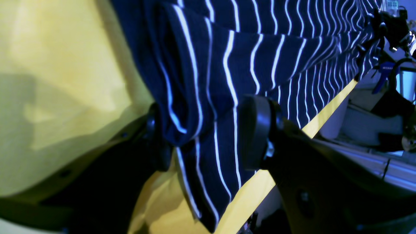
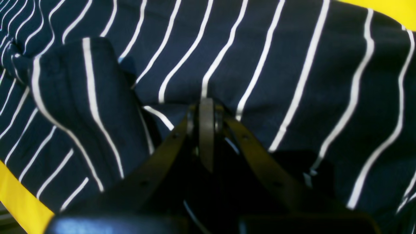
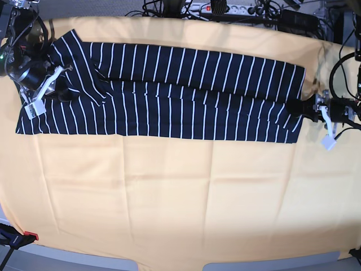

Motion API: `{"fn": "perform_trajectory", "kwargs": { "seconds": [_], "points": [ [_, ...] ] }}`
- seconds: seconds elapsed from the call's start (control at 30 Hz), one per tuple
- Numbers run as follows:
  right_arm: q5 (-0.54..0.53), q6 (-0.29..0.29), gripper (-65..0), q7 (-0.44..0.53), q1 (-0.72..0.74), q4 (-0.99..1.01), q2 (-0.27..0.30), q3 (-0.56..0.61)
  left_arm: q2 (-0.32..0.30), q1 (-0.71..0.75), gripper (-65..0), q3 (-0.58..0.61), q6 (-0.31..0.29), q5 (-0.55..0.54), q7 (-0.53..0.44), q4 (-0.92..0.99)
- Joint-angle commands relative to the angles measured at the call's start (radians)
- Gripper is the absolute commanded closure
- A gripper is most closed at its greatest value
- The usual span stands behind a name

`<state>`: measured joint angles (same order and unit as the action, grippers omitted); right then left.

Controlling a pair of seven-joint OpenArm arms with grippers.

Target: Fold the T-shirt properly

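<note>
1. T-shirt (image 3: 169, 93) spread on the yellow table cover (image 3: 169, 203) as a long dark band, already narrowed by lengthwise folds, lying toward the far edge of the table.
2. Long axis running side to side across the base view, one short end at each arm.
3. Right gripper (image 2: 206, 107) at the base view's left end, jaws pressed together, with striped cloth gathered tight at the tips; a pinch on a fold of the shirt, judging by the bunching beside it.
4. Left gripper (image 1: 208, 130) at the opposite end, on the base view's right, jaws half open with a hanging fold of the cloth between the pads (image 1: 256, 130); not clamped, and contact with the cloth hard to judge.
5. Each end of the shirt directly at its own arm; neither arm nearer to the middle, which lies well apart from both.
6. Likely next need: closing the left jaws on the edge between them, so both short ends are held.
7. Fold direction then set by the long axis: one end carried along it toward the other, crease along the stripes' run.
8. Risk: loose layers at the left end slipping out of a partial pinch.
</note>
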<state>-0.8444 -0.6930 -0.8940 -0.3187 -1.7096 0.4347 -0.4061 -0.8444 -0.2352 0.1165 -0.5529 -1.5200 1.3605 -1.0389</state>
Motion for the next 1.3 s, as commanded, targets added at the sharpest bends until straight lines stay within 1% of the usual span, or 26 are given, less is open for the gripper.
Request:
{"fn": "perform_trajectory", "kwargs": {
  "seconds": [0.0,0.13,0.4,0.5,0.53,0.57,0.6,0.7,0.73,0.9,1.27],
  "points": [
    [-0.014,-0.005,0.0,0.016,0.008,-0.016,0.02,-0.005,-0.014,0.003,-33.8,0.001,0.008,0.036,0.036,-0.004],
    [-0.014,-0.005,0.0,0.015,0.008,-0.016,0.02,-0.005,0.008,0.019,-33.8,0.001,0.008,0.036,0.036,-0.004],
    [-0.014,-0.005,0.0,0.014,0.008,-0.016,0.02,-0.005,0.122,0.019,-33.8,0.001,0.008,0.036,0.036,-0.004],
    [-0.014,-0.005,0.0,0.011,0.008,-0.016,0.02,-0.005,0.147,0.019,-33.7,0.001,0.008,0.036,0.036,-0.004],
    [-0.014,-0.005,0.0,0.011,0.008,-0.016,0.02,-0.005,0.15,0.019,-32.1,0.001,0.008,0.036,0.036,-0.004],
    [-0.014,-0.005,0.0,0.011,0.008,-0.016,0.02,-0.005,0.15,0.019,-28.8,0.001,0.008,0.036,0.036,-0.004],
    [-0.014,-0.005,0.0,0.011,0.008,-0.016,0.02,-0.005,0.148,0.019,-24.0,0.001,0.008,0.036,0.036,-0.004],
    [-0.015,-0.005,0.0,0.011,0.008,-0.016,0.02,-0.005,0.136,0.019,-3.0,0.001,0.007,0.036,0.036,-0.004],
    [-0.015,-0.005,0.0,0.011,0.008,-0.016,0.02,-0.005,0.129,0.019,0.0,0.001,0.007,0.036,0.036,-0.004],
    [-0.019,-0.005,0.0,0.012,0.011,-0.016,0.02,-0.005,0.081,0.012,0.0,0.0,0.007,0.036,0.036,-0.004],
    [-0.028,-0.005,0.0,0.012,0.02,-0.016,0.02,-0.005,-0.01,-0.052,0.0,-0.001,0.004,0.036,0.036,-0.004]
  ]
}}
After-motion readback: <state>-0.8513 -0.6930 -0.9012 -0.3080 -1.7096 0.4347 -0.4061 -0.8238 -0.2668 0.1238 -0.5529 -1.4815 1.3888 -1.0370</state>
